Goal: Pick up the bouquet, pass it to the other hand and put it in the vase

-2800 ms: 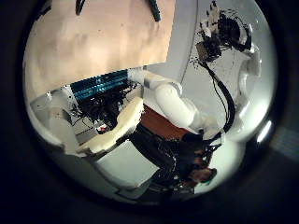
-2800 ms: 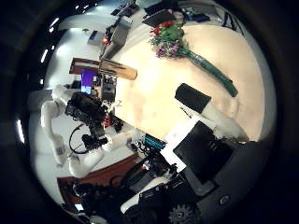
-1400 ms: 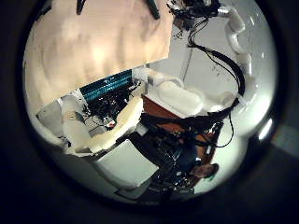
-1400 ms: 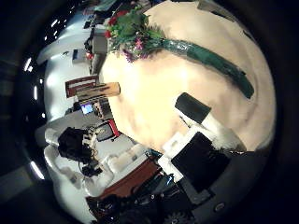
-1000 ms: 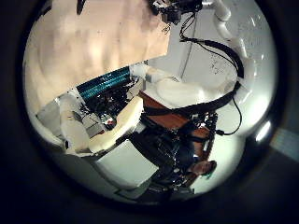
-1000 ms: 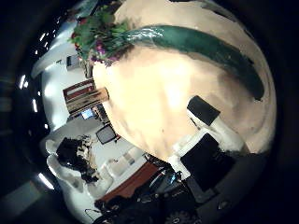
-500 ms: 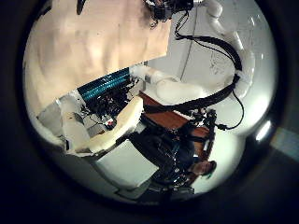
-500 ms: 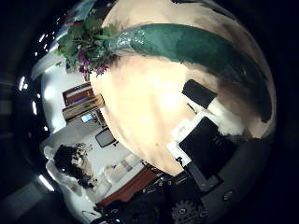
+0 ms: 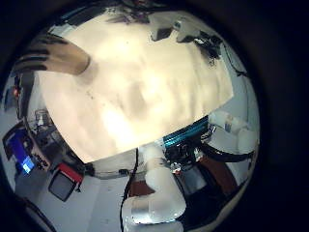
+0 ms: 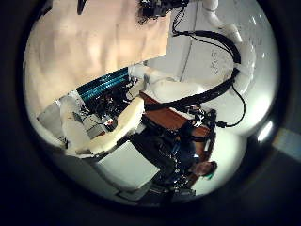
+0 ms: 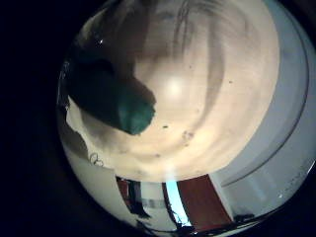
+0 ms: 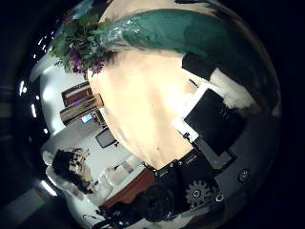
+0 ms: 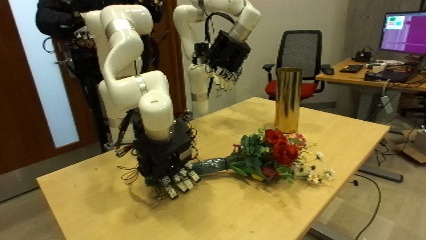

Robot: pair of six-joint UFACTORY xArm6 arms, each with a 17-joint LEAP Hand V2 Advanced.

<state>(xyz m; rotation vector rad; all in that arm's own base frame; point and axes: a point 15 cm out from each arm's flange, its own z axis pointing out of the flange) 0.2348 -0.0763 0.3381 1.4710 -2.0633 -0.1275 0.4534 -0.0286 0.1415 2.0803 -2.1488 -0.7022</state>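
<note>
In the outside view the bouquet (image 13: 273,155) of red and white flowers lies on the wooden table (image 13: 107,195), its green-wrapped stem (image 13: 213,165) pointing at my right hand (image 13: 171,172). That hand is low over the stem end, fingers straight and pointing down at the table. The right thumb side palm view shows the wrap (image 12: 181,33) close by and the flowers (image 12: 81,48). The right little finger side palm view shows the wrap's end (image 11: 109,99). A tall golden vase (image 13: 286,100) stands upright behind the bouquet. My left hand (image 13: 224,50) hangs high above the table, fingers relaxed.
An office chair (image 13: 304,55) and a desk with a monitor (image 13: 404,30) stand beyond the table's far side.
My right hand has come down close onto the bouquet's green stem, which now fills more of its thumb side view. The left hand has stayed high.
</note>
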